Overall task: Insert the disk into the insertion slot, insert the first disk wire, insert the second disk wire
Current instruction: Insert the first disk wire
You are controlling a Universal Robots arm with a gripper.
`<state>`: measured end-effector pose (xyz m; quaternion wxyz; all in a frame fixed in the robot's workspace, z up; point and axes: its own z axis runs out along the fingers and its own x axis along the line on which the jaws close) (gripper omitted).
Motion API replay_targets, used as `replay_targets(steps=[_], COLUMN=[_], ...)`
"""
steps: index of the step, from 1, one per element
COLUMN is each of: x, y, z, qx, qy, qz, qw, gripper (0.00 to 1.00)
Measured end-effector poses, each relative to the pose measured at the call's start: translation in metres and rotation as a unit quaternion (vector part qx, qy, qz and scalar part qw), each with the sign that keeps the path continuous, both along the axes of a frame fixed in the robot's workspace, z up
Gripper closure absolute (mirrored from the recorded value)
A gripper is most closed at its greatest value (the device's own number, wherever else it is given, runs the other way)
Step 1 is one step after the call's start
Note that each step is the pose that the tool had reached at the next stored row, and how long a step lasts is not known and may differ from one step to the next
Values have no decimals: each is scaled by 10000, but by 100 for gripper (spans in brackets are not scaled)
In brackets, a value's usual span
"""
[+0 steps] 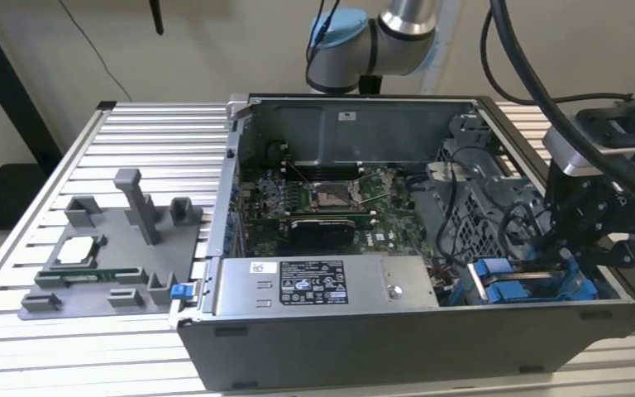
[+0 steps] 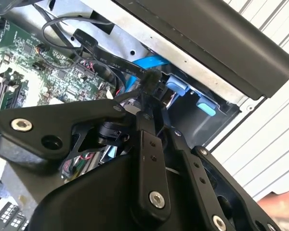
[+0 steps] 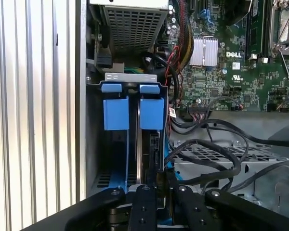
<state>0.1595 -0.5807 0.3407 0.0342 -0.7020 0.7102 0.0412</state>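
Pincer [image 2: 149,98] narrow, tips pinched on black plug [image 2: 151,82] of flat black cable [image 2: 106,55], low inside computer case [image 1: 406,347], at its front corner on exterior view's right. Just beyond tips, disk [image 3: 151,149] stands on edge, seated in slot [image 3: 116,115] between blue rails. Circuit board [image 1: 329,198] in case middle. Case sits on ribbed metal surface [image 1: 130,141]

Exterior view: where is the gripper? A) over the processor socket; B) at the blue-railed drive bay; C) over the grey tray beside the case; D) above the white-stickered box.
B: the gripper is down at the blue rails of the insertion slot.
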Motion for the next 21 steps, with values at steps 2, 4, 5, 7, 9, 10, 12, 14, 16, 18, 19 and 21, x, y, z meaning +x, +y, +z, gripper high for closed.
replay_targets(steps=[2, 4, 5, 7, 9, 10, 12, 14, 16, 18, 19, 21], x=[0, 0, -1, 0, -1, -2, -3, -12, -15, -18, -18, -18], y=[-2, -2, -2, -2, -2, -1, 2, 3, 4, 6, 6, 4], z=[0, -5, -11, -22, -34, -42, -70, -80, -92, -87, -85, -70], qx=[0, -7, -12, -25, -41, -45, -43, -42, -44, -47, -46, -35], qy=[0, -2, -5, -11, -15, -19, -26, -30, -32, -32, -32, -31], qz=[-43, -76, -86, -96, -106, -109, -112, -112, -111, -113, -113, -113], qw=[10000, 10000, 10000, 10000, 9999, 9999, 9999, 9999, 9999, 9999, 9999, 9999], gripper=[100, 100, 100, 100, 100, 100, 100, 100, 100, 100, 100, 100])
